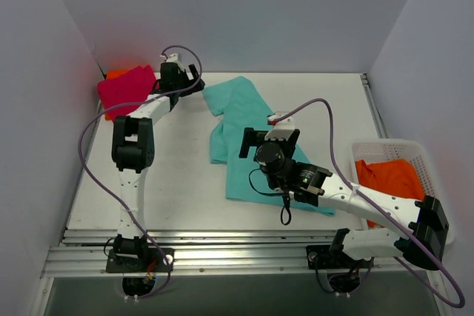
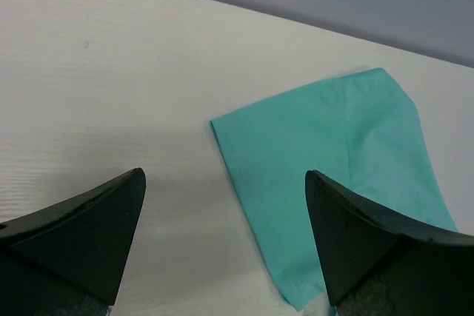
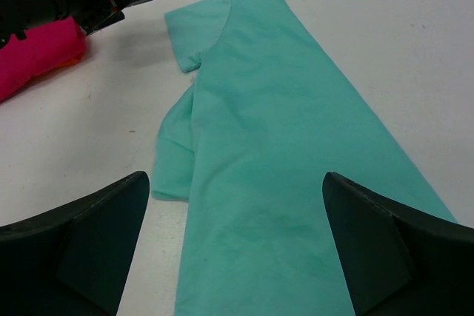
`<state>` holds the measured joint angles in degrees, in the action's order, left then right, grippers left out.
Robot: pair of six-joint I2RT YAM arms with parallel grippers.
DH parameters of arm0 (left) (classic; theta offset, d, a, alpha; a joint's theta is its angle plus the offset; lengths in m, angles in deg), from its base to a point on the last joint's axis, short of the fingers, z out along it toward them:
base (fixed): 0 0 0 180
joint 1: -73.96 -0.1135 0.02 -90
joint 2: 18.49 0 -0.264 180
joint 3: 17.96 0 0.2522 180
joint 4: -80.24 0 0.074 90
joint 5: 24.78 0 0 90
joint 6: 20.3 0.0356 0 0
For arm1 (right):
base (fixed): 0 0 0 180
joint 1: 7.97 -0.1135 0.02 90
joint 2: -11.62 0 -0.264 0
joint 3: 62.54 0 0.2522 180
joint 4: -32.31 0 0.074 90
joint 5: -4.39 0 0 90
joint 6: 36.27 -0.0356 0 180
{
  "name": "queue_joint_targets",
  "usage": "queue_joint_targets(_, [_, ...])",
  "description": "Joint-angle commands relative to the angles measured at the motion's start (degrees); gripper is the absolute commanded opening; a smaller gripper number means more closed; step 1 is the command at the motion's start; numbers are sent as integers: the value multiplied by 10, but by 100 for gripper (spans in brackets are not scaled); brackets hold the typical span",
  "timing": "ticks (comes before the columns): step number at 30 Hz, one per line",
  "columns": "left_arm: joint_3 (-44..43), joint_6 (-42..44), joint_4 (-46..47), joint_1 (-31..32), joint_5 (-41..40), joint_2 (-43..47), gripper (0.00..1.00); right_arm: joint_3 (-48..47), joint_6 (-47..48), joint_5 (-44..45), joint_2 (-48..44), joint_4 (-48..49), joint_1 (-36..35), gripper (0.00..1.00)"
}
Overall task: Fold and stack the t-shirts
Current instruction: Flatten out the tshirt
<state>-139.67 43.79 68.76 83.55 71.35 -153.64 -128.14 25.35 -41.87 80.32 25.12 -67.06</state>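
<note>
White tabletop (image 1: pixel 185 183), matte w/ a faint fine grain. White plastic basket (image 1: pixel 385 143) w/ lattice sides sits at the table's far-R edge, towards the near side. Plain pale grey walls (image 1: pixel 259 12) close in the back, L & R. Silver metal rails (image 1: pixel 237 246) run across the near edge.

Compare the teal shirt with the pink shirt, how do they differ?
The teal shirt lies stretched out mid-way across the table, only partly folded, one sleeve showing; the pink shirt is a compact folded bundle at the far left corner. The teal shirt covers far more surface than the pink shirt. The pink shirt has orange cloth showing beneath it; the teal shirt lies alone. Both are plain soft cloth.
</note>
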Motion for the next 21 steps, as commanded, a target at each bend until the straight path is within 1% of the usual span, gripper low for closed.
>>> queue_joint_targets(1, [-63, -19, -20, -5, 25, -29, 98, 2, 5, 38, -4, 1, -4, 100])
queue_joint_targets(5, [-92, -21, -29, -5, 29, -50, 98, 0, 3, 48, -1, -5, -3, 100])
queue_joint_targets(7, [-118, -18, -54, -4, 30, -59, 98, 2, 3, 48, -2, -2, -3, 100])
queue_joint_targets(16, [-222, -28, -94, -5, 42, -124, 98, 10, 2, 51, -10, -1, -1, 100])
queue_joint_targets(21, [-248, -34, -100, -5, 47, -150, 98, 17, 3, 62, -30, -6, -1, 100])
